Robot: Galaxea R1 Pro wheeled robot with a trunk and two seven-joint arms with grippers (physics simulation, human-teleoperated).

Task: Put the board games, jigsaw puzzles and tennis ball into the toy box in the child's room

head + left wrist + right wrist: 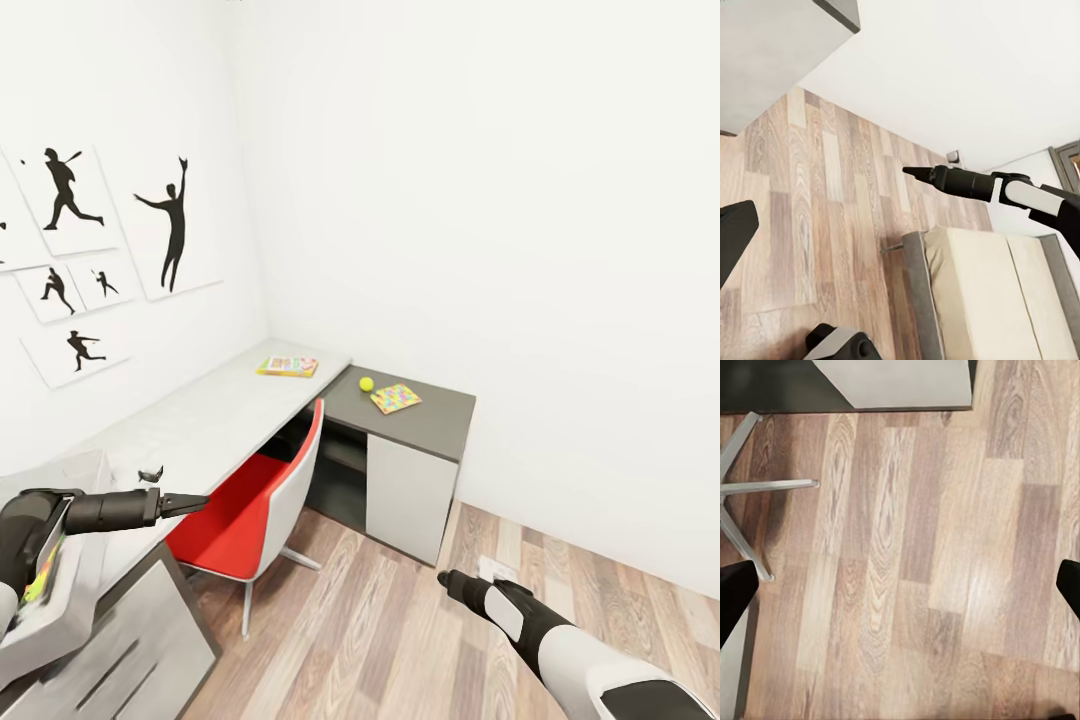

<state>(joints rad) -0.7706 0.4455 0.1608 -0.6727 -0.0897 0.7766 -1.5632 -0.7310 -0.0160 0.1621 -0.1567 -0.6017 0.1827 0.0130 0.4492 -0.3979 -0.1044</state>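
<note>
Toys still out on the table (pixel 215 420) are what you're after: a board game (pixel 288 366) on the pale top near the corner, and the tennis ball (pixel 367 384) just beside a jigsaw puzzle (pixel 396 398) on the lower dark wing. The toy box (pixel 55 600) sits at the near end, right by your left arm, with something colourful already inside. Your left gripper (pixel 190 503) hangs over the near tabletop, and I can't tell if it's parted or clenched (the fingertips look spread wide apart, but that's a guess). The right gripper (pixel 900 585) hangs low over the wood floor (pixel 400 640), fingers (pixel 735 596) spread wide and holding nothing. I'd roll closer first, since everything is well out of reach, and watch the red chair (pixel 250 505) tucked under the desk. Take the ball with the right hand, approaching from above.
</note>
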